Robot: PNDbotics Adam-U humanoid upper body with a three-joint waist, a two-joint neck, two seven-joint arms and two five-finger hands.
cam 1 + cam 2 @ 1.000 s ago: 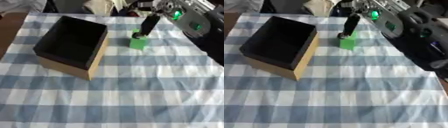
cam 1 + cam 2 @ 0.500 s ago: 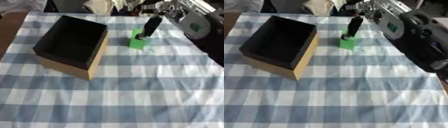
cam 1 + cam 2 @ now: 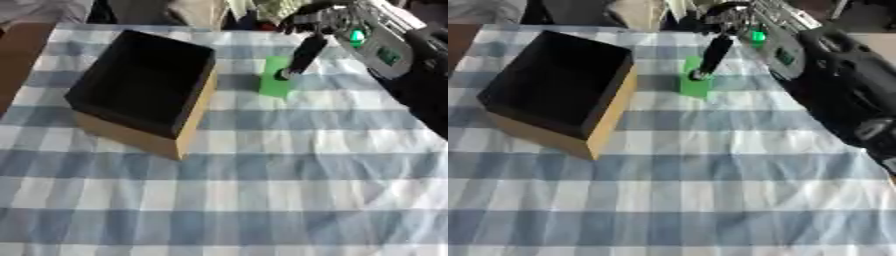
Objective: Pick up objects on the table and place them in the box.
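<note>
Below, we go view by view.

Left eye view, table: we see a cloth (image 3: 262, 165) in blue and white checks, soft and lightly creased, covering the whole surface.
Left eye view, box: an open box (image 3: 145, 90) sits on the cloth to the left; it is rectangular, with a matte black inside and tan cardboard-like outer walls.
Left eye view, green block: a small, bright green block (image 3: 276, 84) with flat faces stands on the cloth just right of the box, apart from it.
Left eye view, right hand: the robot's right hand (image 3: 302, 52) comes in from the upper right, black with silver parts and a green light on the forearm. One dark finger points down and its tip is still above the green block.
Right eye view, right hand: we see the same hand (image 3: 715, 50) with the long finger (image 3: 703, 70) straight and above the block; the hand is released, not clenched.
Right eye view, green block: the block lies outside the box, between its right wall and the bulky black forearm.
</note>
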